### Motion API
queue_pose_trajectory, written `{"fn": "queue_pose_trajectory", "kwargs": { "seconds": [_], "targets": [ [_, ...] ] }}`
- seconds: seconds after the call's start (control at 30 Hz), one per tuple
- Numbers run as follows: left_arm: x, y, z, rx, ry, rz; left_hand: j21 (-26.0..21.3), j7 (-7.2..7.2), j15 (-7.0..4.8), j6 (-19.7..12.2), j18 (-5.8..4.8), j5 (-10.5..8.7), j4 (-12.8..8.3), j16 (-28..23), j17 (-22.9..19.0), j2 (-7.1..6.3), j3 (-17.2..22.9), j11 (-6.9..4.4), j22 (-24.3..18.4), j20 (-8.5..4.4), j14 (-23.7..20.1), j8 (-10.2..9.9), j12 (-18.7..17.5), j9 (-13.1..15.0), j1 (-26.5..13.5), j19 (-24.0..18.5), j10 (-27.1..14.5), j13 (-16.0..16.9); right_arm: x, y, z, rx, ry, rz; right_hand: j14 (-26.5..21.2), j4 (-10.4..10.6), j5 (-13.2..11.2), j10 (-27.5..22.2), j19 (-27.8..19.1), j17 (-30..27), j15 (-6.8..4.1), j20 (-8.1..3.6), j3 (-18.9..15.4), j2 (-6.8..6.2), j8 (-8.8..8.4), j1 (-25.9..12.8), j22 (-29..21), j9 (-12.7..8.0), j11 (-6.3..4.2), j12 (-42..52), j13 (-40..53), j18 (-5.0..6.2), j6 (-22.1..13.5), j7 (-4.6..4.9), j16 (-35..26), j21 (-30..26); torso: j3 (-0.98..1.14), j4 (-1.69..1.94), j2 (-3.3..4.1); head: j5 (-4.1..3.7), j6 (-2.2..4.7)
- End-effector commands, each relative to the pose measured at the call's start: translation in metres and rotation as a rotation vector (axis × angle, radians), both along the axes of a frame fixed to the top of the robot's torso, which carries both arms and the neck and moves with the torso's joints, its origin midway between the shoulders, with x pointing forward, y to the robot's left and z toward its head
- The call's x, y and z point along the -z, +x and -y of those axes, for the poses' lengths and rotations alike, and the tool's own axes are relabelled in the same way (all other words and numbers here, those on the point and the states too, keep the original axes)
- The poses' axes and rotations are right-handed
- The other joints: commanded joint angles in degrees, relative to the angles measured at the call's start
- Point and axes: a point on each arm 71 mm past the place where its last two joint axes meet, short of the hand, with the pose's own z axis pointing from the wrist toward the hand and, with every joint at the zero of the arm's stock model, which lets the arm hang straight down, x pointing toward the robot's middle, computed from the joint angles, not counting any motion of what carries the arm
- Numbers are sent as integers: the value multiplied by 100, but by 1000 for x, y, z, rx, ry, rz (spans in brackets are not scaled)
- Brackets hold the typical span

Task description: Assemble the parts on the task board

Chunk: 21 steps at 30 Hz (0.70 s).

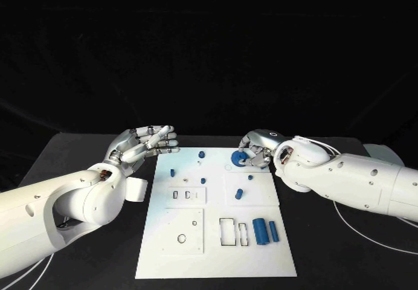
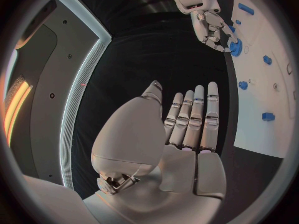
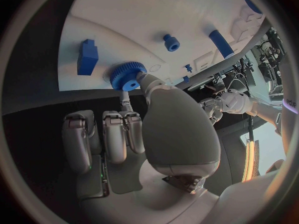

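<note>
The white task board (image 1: 218, 254) lies in the middle of the black table. My right hand (image 1: 254, 151) is at the board's far edge and pinches a blue gear (image 1: 237, 158) between thumb and a finger. The right wrist view shows the gear (image 3: 127, 76) close over the board (image 3: 124, 25) near its edge. My left hand (image 1: 146, 145) hovers beside the board's far left corner, fingers (image 2: 193, 119) stretched out straight, holding nothing. Small blue parts (image 1: 201, 154) stand on the far half. Two blue cylinders (image 1: 260, 231) lie on the near right.
The board has rectangular recesses (image 1: 228, 231) and a round hole (image 1: 181, 238) in its near half. A blue block (image 3: 87, 57) and a small peg (image 3: 171, 42) stand near the gear. A thin white cable (image 1: 366, 235) runs across the table on the right.
</note>
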Motion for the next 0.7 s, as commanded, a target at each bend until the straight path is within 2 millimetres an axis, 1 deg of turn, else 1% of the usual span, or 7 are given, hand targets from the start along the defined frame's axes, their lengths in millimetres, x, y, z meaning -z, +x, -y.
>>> {"fn": "queue_pose_trajectory", "kwargs": {
  "seconds": [0.03,0.07,0.1,0.33,0.47,0.53,0.7],
  "targets": [
    [-1,0,2,17,-11,5,-28,221,-5,-10,84,-4,-30,-36,8,20,-3,43,-5,-6,1,-20,-29,-7,38,34,11,-3,-9,-5,-6,-19,-4,122,567,21,16,513,599,1371,-39,-42,42,45,92,26,1505,102,-34,27,1409,-40,270,-214,40,26,4,1,-4,15,17],
    [-1,0,2,17,-11,5,-28,221,-5,-10,84,-4,-30,-36,8,20,-3,43,-5,-6,1,-20,-29,-7,38,34,11,-3,-10,-7,-8,-25,-1,126,566,26,12,510,599,1369,-39,-43,46,39,91,12,1505,102,-34,22,1405,-40,269,-213,39,26,2,1,-4,15,17],
    [-1,0,2,17,-10,4,-28,221,-5,-10,84,-4,-30,-36,8,20,-3,43,-5,-6,1,-20,-29,-7,38,34,11,-3,-11,-10,-12,-35,5,129,567,57,-21,509,599,1370,-35,-44,63,17,69,-56,1505,94,-26,21,1404,-40,239,-201,39,26,2,1,-4,50,13],
    [-1,0,1,17,-10,2,-29,224,-3,-16,83,-4,-29,-42,10,22,-4,46,-7,-6,2,-26,-35,-9,43,37,6,-4,-20,-21,-36,-86,17,153,569,66,-48,516,599,1382,-32,-43,74,9,62,-80,1505,92,-22,30,1412,-40,231,-198,43,26,-2,-9,1,36,34],
    [-1,0,2,19,-10,2,-29,224,-3,-16,83,-4,-29,-42,10,22,-4,46,-7,-6,2,-26,-35,-9,43,37,6,-4,-23,-24,-55,-114,13,181,568,66,-49,519,599,1378,-32,-43,75,8,63,-81,1505,92,-22,33,1416,-40,232,-198,42,26,-8,5,-6,51,26],
    [-1,0,3,20,-10,1,-29,224,-3,-16,83,-4,-29,-42,10,22,-4,46,-7,-6,2,-26,-35,-9,43,37,6,-4,-23,-25,-66,-130,12,190,568,66,-49,519,599,1378,-32,-43,75,8,63,-81,1505,92,-22,33,1416,-40,232,-198,42,26,-6,16,1,50,27],
    [0,1,4,22,-11,1,-29,224,-3,-16,83,-4,-29,-42,10,22,-4,46,-7,-6,2,-26,-35,-9,43,37,6,-4,-21,-25,-89,-160,9,200,566,69,-49,516,599,1368,-31,-42,82,12,65,-86,1505,94,-23,30,1413,-40,238,-200,39,26,-10,18,4,53,21]
  ]
}}
